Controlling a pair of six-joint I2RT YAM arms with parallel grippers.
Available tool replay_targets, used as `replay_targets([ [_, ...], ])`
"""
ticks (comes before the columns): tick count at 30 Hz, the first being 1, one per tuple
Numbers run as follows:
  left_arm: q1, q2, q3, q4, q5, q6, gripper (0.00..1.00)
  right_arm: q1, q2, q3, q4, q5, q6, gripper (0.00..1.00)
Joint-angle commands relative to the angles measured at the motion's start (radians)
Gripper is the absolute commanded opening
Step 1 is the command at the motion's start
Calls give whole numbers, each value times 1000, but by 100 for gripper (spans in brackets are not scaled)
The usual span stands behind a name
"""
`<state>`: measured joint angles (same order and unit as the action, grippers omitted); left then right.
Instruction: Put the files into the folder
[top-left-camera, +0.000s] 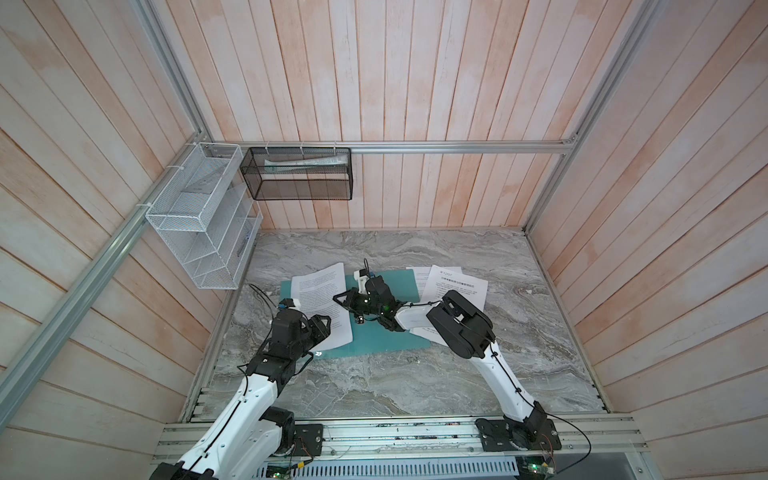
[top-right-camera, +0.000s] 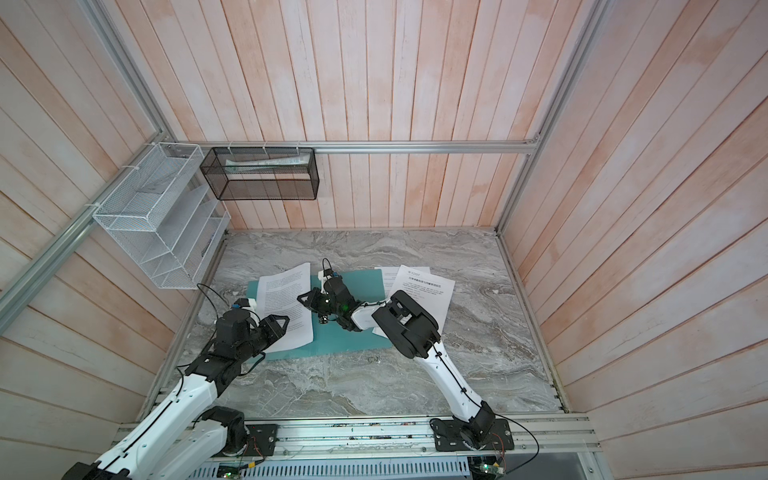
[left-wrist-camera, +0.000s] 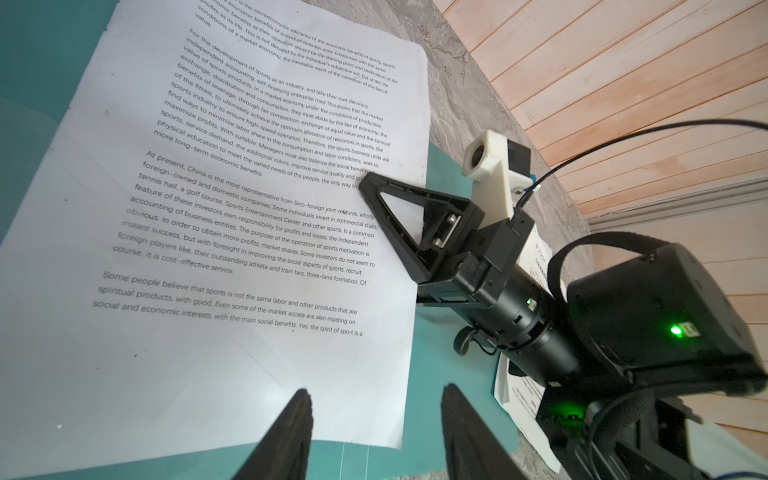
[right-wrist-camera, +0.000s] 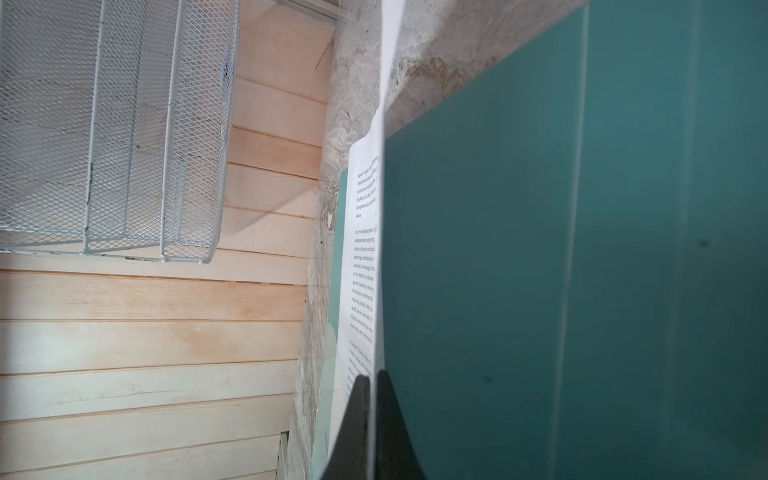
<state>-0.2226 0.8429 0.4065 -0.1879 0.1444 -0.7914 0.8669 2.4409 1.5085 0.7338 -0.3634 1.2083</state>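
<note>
The teal folder (top-left-camera: 374, 336) lies open on the marble table in both top views. One white printed file (top-left-camera: 320, 303) rests on its left half, the far end overhanging the folder. My right gripper (right-wrist-camera: 372, 384) reaches across the middle and is shut on that sheet's right edge, which runs thinly between its fingers. More files (top-left-camera: 455, 286) lie beside the folder's right edge, partly under the right arm. My left gripper (left-wrist-camera: 376, 401) hovers open over the sheet's near corner with nothing between its fingers (left-wrist-camera: 301, 419). In the left wrist view the right gripper (left-wrist-camera: 365, 189) meets the sheet (left-wrist-camera: 249, 216).
A white wire-mesh rack (top-left-camera: 199, 216) hangs on the left wall. A black mesh basket (top-left-camera: 299, 174) with rolled paper hangs on the back rail. Wooden walls close in the table (top-left-camera: 395, 386) on three sides. The arm bases sit on the front rail.
</note>
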Motion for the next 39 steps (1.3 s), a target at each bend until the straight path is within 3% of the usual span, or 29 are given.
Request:
replay_targets([
  [1,5,-14,-21,-10,-20,-9,53,13,35,29,27,14,28,0],
  [17,5,-44,-35,-34,-36,-14,52,41,55,56,20,40,77,0],
  [22,5,-47,-29,-41,-40,-8,52,23,55,99,-40,-49,-3,0],
  [25,5,-44,-26,-38,-45,-3,52,3,42,94,-91,-88,-35,26],
  [27,5,-40,-29,-29,-45,-3,52,-13,37,84,-109,-119,-58,33],
  [32,5,-16,-63,39,-33,-20,52,-49,62,103,-112,-204,-64,35],
  [39,5,1,-75,65,-33,-17,52,-59,133,240,-254,-290,-105,33],
])
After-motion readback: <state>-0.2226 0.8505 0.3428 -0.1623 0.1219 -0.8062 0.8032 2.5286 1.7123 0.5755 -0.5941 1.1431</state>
